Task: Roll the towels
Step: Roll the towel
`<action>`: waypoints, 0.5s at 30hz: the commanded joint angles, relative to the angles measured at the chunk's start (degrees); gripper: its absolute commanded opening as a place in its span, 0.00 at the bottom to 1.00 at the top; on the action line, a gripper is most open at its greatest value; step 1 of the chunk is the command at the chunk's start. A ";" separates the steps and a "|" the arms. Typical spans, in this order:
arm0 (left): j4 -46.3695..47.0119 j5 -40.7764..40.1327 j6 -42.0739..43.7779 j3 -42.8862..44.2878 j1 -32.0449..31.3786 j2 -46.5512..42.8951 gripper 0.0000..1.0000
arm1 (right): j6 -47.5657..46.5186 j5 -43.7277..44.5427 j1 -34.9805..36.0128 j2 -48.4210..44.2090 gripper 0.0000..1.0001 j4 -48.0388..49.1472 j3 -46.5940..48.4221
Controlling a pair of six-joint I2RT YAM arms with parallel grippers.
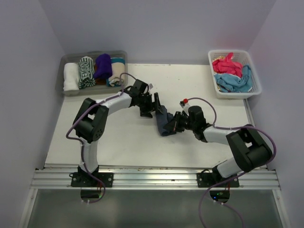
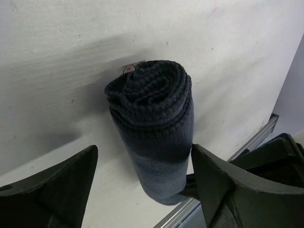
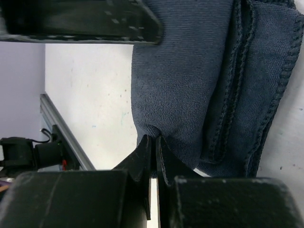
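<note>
Rail (image 1: pixel 152 178) and arm bases sit nearest, at the front edge of the white table (image 1: pixel 118 142). Just beyond them, mid-table, the navy towel (image 1: pixel 164 124) lies as a finished-looking roll between the two arms. The right gripper (image 3: pixel 153 142) has its jaws pressed together, and its tips appear to nip a pucker of cloth at the near end of the roll. The left gripper (image 2: pixel 143 152) stands spread wide at the far end, one finger on each side of the coil and neither touching it. The main risk, as I judge it, is the roll coming undone: its outer flap lies loose along one side in the right wrist view, so a pull from the pinching tips, or a lopsided close by the left, could drag that layer free or flatten the coil. A grasp too near the end could also let the middle sag on lifting. Farther back on the left, a clear tub (image 1: pixel 61 76) holds four rolled towels (image 1: pixel 86 71) side by side. At the far right, a white lattice basket (image 1: pixel 228 92) holds a crumpled pink towel (image 1: pixel 225 64) and a light blue towel (image 1: pixel 235 83), not yet rolled.
</note>
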 commanded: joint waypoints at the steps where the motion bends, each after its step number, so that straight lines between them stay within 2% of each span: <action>1: 2.19 2.39 0.51 3.21 -1.28 3.34 0.80 | 3.02 -4.76 -0.81 0.53 0.00 4.16 -1.26; 4: 1.57 2.04 0.34 5.15 -2.08 5.46 0.69 | 2.59 -4.94 -1.25 0.36 0.00 4.08 -1.18; 5: 1.48 2.21 0.16 5.41 -2.17 5.73 0.65 | 1.02 -4.77 -1.34 0.27 0.00 1.38 -0.30; 6: 1.31 2.30 0.07 6.02 -2.25 5.99 0.56 | -0.04 -3.98 -1.34 -0.52 0.00 -0.82 0.40; 7: 0.96 2.22 -0.28 6.12 -2.43 5.99 0.52 | -1.53 -1.19 -1.25 -1.31 0.08 -3.71 1.36; 8: 0.61 1.78 -0.54 6.12 -2.43 5.91 0.48 | -4.85 0.92 -1.25 -2.36 0.20 -10.62 3.72; 9: 0.08 1.17 -0.72 6.12 -2.52 5.56 0.40 | -6.19 3.30 -0.47 -3.41 0.28 -13.82 4.97; 10: -1.06 -0.41 -1.15 6.12 -2.43 4.86 0.38 | -7.60 8.80 0.06 -6.47 0.42 -17.16 6.20; 12: -1.94 -1.65 -1.68 6.03 -2.43 4.33 0.32 | -11.90 16.38 3.64 -9.47 0.53 -26.91 10.24; 15: -3.35 -3.14 -3.09 5.68 -2.43 3.62 0.31 | -16.83 31.76 10.58 -11.77 0.59 -37.03 16.74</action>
